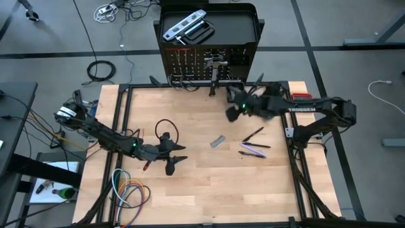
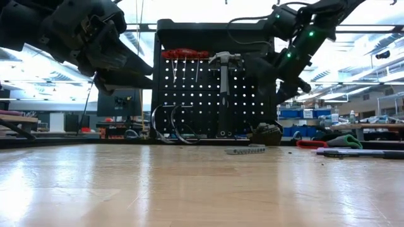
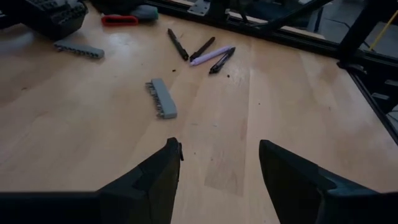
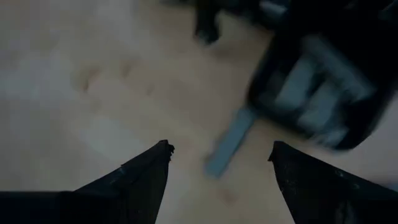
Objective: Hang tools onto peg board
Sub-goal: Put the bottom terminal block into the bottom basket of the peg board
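Left gripper [image 1: 180,163] is hovering over the wooden table [image 1: 190,196] left of centre, fingers [image 3: 155,180] spread, gripping nothing. Right gripper [image 1: 231,111] is hanging near the table's far edge just in front of the peg board [image 1: 209,63], fingers [image 4: 134,177] spread wide and empty. A hammer [image 2: 224,75] and red-handled screwdrivers [image 2: 183,55] are hanging on the peg board, a silver level [image 1: 183,28] is lying in the tray on top. A grey bar [image 1: 218,142] and thin pens [image 1: 254,147] are lying loose mid-table
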`<act>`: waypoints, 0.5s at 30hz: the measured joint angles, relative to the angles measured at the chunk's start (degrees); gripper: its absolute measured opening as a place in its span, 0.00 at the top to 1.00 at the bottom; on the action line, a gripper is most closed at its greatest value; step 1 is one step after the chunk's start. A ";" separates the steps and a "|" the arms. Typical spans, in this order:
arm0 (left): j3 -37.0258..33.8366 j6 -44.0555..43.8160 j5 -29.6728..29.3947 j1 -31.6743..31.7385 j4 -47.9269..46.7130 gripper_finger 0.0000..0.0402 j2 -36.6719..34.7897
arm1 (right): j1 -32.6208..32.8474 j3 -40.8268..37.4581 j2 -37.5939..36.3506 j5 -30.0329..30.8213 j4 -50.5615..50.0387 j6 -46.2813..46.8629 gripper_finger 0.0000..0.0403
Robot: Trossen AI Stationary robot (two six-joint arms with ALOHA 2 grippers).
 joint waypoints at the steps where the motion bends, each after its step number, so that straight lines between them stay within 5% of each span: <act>1: 0.00 0.08 -0.08 0.12 0.06 0.46 0.00 | 1.77 0.00 0.85 0.51 -0.19 1.46 0.29; 9: 0.00 0.16 -0.58 1.38 0.57 0.46 0.00 | 10.51 0.00 12.04 11.79 1.53 7.25 0.29; 15: 0.00 1.60 -0.60 1.78 0.62 0.46 0.00 | 8.55 -0.02 16.78 11.58 6.44 10.14 0.26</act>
